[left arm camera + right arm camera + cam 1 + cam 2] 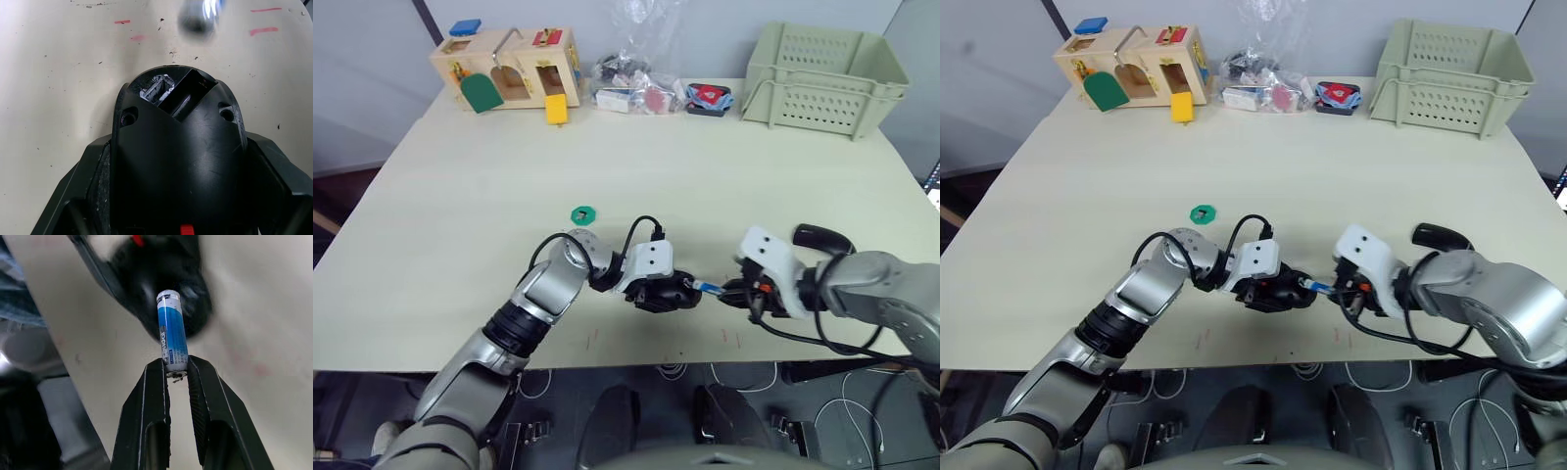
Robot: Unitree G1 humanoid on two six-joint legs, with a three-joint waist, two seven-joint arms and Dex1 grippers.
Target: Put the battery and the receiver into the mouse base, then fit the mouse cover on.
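The right hand [177, 374] pinches the battery [172, 331] by one end between its fingers [152, 396]; the free end points at the blurred mouse base [161, 279] just beyond, above the worktop [254, 308].

Cream table [460, 196], wooden latch box [508, 67] with coloured doors at its far left, clear plastic bag [631, 83] of small items beside it, pale slotted crate [824, 78] at far right, small green disc [582, 213] near the middle

both arms reach in low and their tips almost meet. the left gripper [664, 292] hugs the black oval mouse base [176, 156]. the right gripper [177, 374] pinches the slim blue and white battery [172, 330] by its end.
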